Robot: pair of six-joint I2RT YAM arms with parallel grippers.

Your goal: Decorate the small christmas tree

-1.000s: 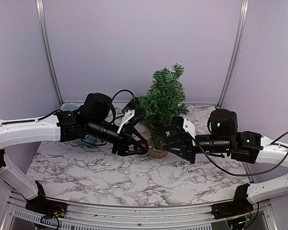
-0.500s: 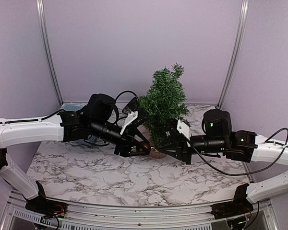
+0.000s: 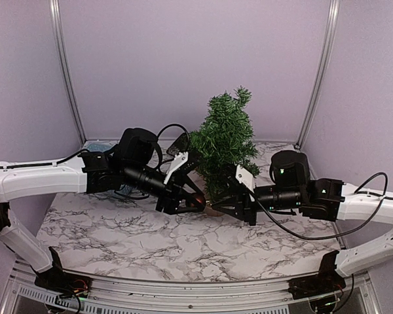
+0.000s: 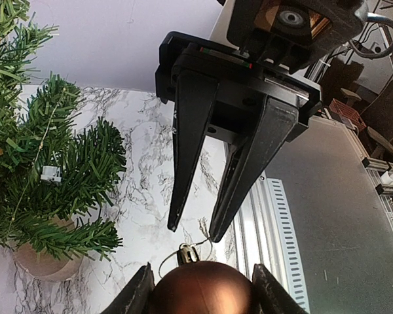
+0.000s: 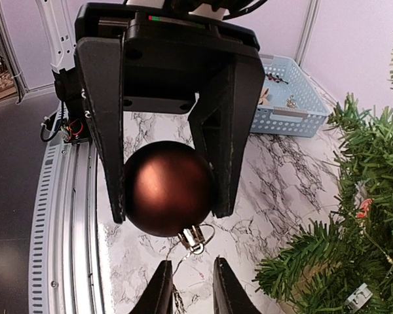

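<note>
My left gripper is shut on a copper-brown ball ornament, held just left of the small christmas tree's tan stump. The ball's metal cap and thin thread loop point toward my right gripper. That gripper stands open by a narrow gap, with its tips just short of the cap. In the left wrist view the thread touches one right fingertip. The ball sits between the left gripper's jaws there. The tree's lower branches are beside both grippers.
A light blue basket with small items stands at the far left of the marble table. A small white tag hangs in the tree's lower branches. The table's ribbed metal front rail runs along the near edge.
My right arm has moved left toward the ball, bringing its fingertips up to the cap and thread. The left gripper shifted slightly right early on, still holding the ball.
</note>
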